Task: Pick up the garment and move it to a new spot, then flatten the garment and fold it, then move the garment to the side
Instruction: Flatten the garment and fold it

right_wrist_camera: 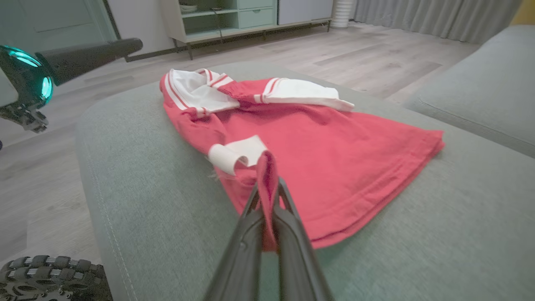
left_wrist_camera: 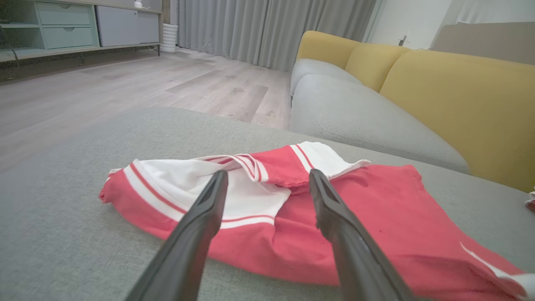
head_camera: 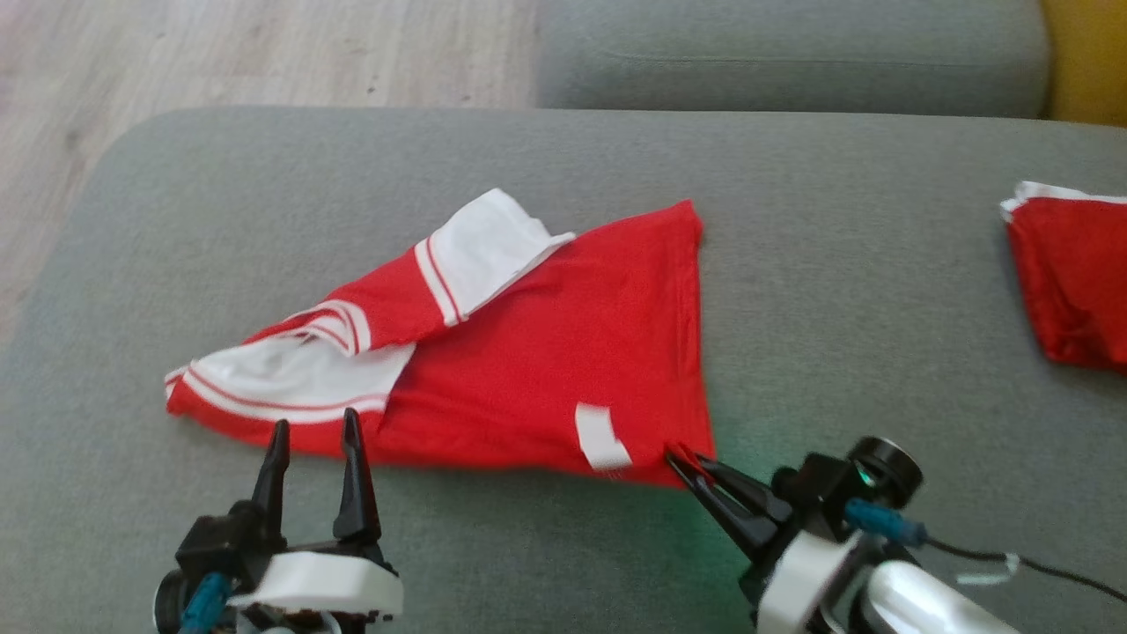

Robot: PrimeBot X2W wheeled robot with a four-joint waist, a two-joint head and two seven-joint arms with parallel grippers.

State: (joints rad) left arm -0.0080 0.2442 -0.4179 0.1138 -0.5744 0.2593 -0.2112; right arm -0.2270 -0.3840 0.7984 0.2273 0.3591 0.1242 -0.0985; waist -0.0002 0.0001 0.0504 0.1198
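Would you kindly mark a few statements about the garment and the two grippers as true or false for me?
1. The right gripper is shut on an edge of the red garment. True.
2. The left gripper is clamped on the white collar. False: its jaws stand open and grip nothing.
3. The red garment lies on the wooden floor. False: it lies on the grey cushion.
4. A second red garment lies on the same cushion, further to the robot's right. True.
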